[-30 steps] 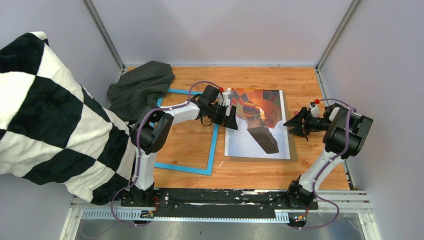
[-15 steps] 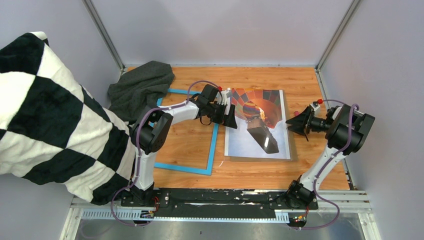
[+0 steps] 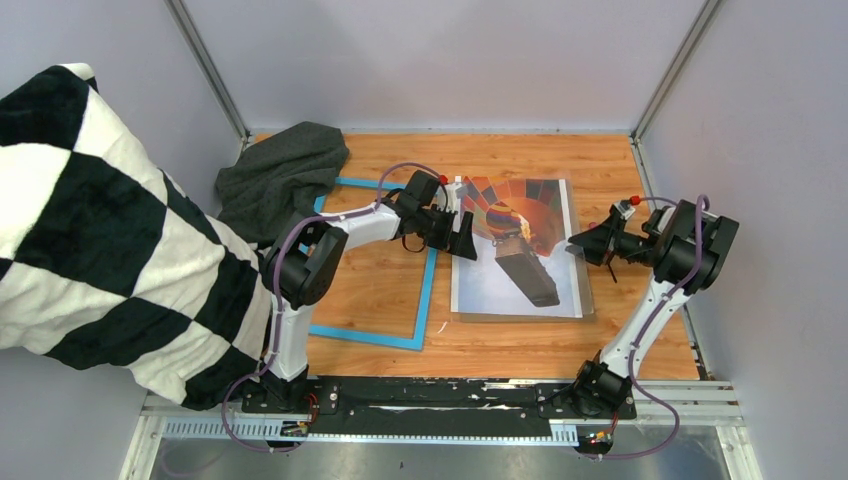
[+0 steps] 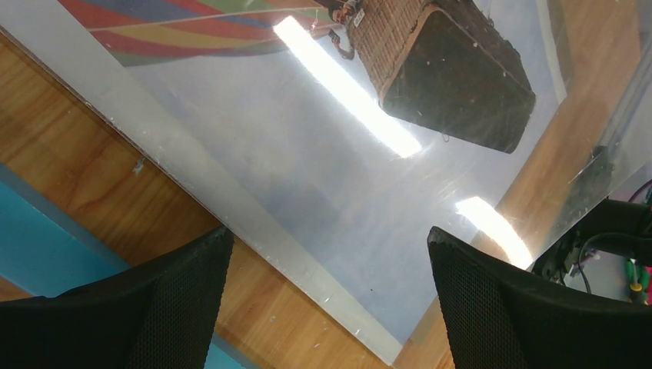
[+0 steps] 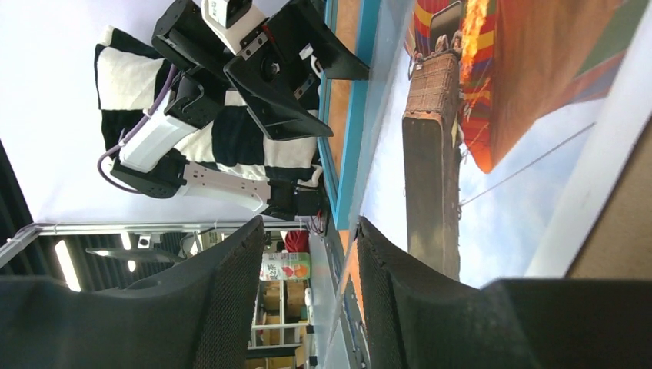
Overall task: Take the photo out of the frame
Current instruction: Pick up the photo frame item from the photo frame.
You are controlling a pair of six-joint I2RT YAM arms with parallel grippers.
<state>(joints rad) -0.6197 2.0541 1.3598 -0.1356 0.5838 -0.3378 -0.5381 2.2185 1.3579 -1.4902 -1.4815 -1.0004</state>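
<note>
1. Wood of the table (image 3: 385, 285) shows through the frame (image 3: 365, 335), which lies flat and empty behind the left gripper (image 3: 463, 233), under its wrist and not between its jaws.
2. Those jaws stand spread wide and grasp nothing. In the left wrist view the near margin of the print passes beneath the gap between the two fingers.
3. The photo (image 3: 500, 285) lies face up between the two sets of jaws and already clear of the frame. It rests on a brown backing board (image 3: 520, 318) under a clear pane (image 4: 361, 100) that throws back glare.
4. By my judgement the photo is light, thin paper, limp and quick to crease. Lying flat, it offers no lip for a finger. The pane looks stiff and slick, so it would need lifting off before the paper can be reached.
5. The right gripper (image 3: 583, 245) faces the stack's far edge with its jaws partly apart and a gap showing between them. The pane's edge looks raised there and runs toward that gap, but I cannot tell whether a pad touches it.
6. The best hold is probably the plain pale margin nearest the right jaws. It should be pinched lightly at the edge, never on the printed middle.
</note>
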